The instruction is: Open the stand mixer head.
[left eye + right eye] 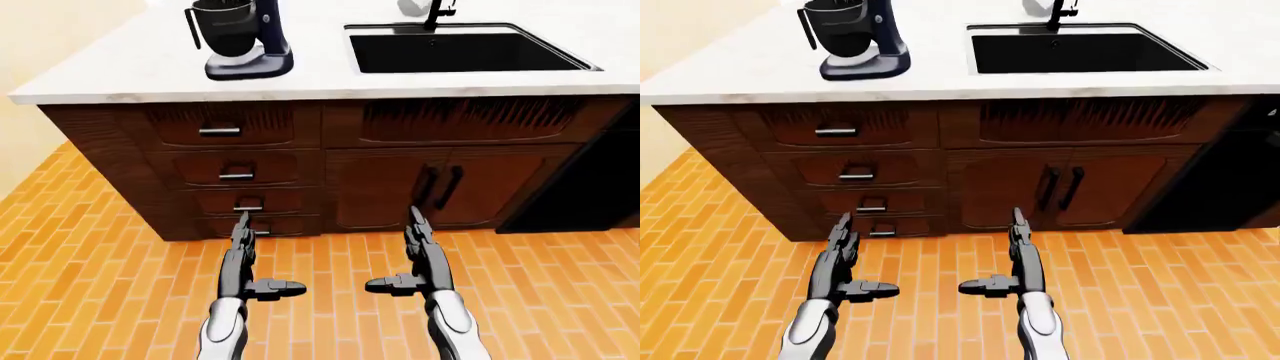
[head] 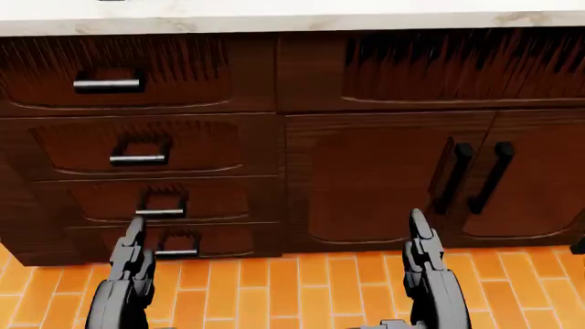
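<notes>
A dark navy stand mixer [image 1: 243,37] with a black bowl stands on the white countertop [image 1: 120,64] at the top left of the left-eye view; its head is cut off by the top edge. My left hand [image 1: 248,264] and right hand [image 1: 410,261] are low over the brick floor, well below the counter, far from the mixer. Both hands are open and empty, fingers straight, thumbs pointing inward.
A black sink [image 1: 455,51] with a faucet is set in the counter to the mixer's right. Dark wood drawers [image 1: 222,131] and cabinet doors [image 1: 440,187] face me below it. A black appliance [image 1: 600,187] stands at the right. Orange brick floor [image 1: 90,247] lies around me.
</notes>
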`<state>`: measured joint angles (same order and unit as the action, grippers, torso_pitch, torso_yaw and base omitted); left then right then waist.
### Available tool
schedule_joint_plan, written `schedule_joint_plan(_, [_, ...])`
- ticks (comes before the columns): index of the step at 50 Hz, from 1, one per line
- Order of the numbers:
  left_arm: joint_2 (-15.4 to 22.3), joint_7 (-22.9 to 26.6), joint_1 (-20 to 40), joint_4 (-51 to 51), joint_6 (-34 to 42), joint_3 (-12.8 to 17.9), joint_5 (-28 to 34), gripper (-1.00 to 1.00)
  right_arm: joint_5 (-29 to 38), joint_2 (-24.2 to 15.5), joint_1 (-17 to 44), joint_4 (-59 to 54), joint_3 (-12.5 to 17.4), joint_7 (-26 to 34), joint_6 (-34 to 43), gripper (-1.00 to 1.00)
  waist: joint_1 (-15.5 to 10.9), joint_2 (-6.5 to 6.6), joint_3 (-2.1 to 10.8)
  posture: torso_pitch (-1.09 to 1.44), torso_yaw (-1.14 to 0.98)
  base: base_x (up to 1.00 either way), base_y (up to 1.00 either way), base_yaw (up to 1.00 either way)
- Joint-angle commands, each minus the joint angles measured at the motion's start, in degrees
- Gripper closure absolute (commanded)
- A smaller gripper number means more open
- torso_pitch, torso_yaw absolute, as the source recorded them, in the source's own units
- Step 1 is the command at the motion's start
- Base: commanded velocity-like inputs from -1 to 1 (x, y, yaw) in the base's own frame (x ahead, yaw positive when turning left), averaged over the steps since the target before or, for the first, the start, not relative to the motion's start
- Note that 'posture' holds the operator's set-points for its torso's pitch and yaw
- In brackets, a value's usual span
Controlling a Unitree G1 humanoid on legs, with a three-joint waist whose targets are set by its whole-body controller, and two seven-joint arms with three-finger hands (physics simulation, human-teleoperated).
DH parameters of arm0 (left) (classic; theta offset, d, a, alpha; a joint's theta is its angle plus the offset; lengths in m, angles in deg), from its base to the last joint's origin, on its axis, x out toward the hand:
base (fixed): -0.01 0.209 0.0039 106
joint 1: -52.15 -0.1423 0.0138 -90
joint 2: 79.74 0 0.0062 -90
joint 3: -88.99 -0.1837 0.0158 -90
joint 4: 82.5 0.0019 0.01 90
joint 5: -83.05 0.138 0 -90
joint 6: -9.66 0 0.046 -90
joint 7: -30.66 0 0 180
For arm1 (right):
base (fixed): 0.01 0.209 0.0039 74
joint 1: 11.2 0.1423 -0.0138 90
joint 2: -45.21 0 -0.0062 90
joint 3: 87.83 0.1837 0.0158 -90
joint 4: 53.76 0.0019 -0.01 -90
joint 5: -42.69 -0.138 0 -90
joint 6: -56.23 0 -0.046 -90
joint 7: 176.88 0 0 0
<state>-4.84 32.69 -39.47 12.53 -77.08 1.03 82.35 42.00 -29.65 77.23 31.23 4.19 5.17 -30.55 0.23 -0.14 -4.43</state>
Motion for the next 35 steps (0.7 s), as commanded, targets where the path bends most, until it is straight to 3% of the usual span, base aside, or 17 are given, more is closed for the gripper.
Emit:
schedule_joint_plan(1, [0.09, 0.38, 1.59, -5.82, -2.54, 0.1, -0.88, -1.0, -1.25, 0.02, 1.17, 5.87, -0.14, 0.79, -1.86, -1.0, 0.12, -0.45, 0.05, 0.0, 0.0, 0.0, 0.0, 0.0])
schedule_joint_plan(3, [0.1, 0.45, 1.61, -5.51, -2.78, 0.05, -0.87, -1.0, -1.54, -0.06, 1.41, 5.9, 0.06, 0.81, -1.42, -1.0, -0.41, -0.07, 3.53, 0.0, 0.0, 0.0, 0.0, 0.0])
schedule_joint_plan(4, [0.11, 0.43, 1.7, -5.37, -2.88, 0.1, -0.89, -1.0, -1.29, -0.16, 1.33, 5.71, -0.11, 1.03, -1.89, -1.0, -0.41, -0.09, 2.97, 0.0, 0.0, 0.0, 0.0, 0.0])
schedule_joint_plan(5, [0.11, 0.4, 1.72, -5.3, -2.94, 0.1, -0.88, -1.0, -1.43, -0.15, 1.22, 6.08, -0.16, 1.27, -1.58, -1.0, -0.34, -0.39, 0.93, 0.0, 0.0, 0.0, 0.0, 0.0])
schedule_joint_plan(7, [0.07, 0.39, 1.69, -5.35, -2.95, 0.05, -0.93, -1.0, -1.36, -0.13, 1.02, 6.14, -0.38, 1.67, -1.91, -1.0, -0.4, -0.46, 4.0, 0.0, 0.0, 0.0, 0.0, 0.0])
schedule_joint_plan(8, [0.08, 0.36, 1.68, -5.32, -3.01, 0.02, -0.86, -1.0, -1.28, -0.15, 1.0, 6.22, -0.41, 1.74, -1.9, -1.0, -0.43, -0.44, 4.29, 0.0, 0.0, 0.0, 0.0, 0.0])
schedule_joint_plan(16, [0.09, 0.09, 1.89, -5.51, -3.17, 0.23, -0.98, -1.0, -1.88, -0.13, 0.76, 7.07, -0.85, 3.65, -1.83, -1.0, -0.42, -0.24, 4.65, 0.0, 0.0, 0.0, 0.0, 0.0])
schedule_joint_plan(24, [0.09, -0.05, 2.36, -10.25, -5.87, 0.68, -3.25, -1.0, -7.83, 0.59, 0.16, 13.09, -1.09, 6.96, -3.06, -1.0, -0.37, -0.14, 5.26, 0.0, 0.0, 0.0, 0.0, 0.0])
schedule_joint_plan(32, [-0.52, 0.53, 2.42, -16.62, -7.5, 1.78, -9.97, -1.0, -11.73, -0.22, -2.92, 21.38, -3.45, 15.46, -3.83, -1.0, -0.26, -0.15, 5.12, 0.0, 0.0, 0.0, 0.0, 0.0])
schedule_joint_plan(35, [-0.8, 1.86, 1.35, -20.83, -7.37, 1.33, -14.01, -1.0, -17.82, 0.48, -3.01, 26.74, -2.61, 14.77, 2.45, -1.0, -0.31, -0.07, 5.13, 0.0, 0.0, 0.0, 0.0, 0.0])
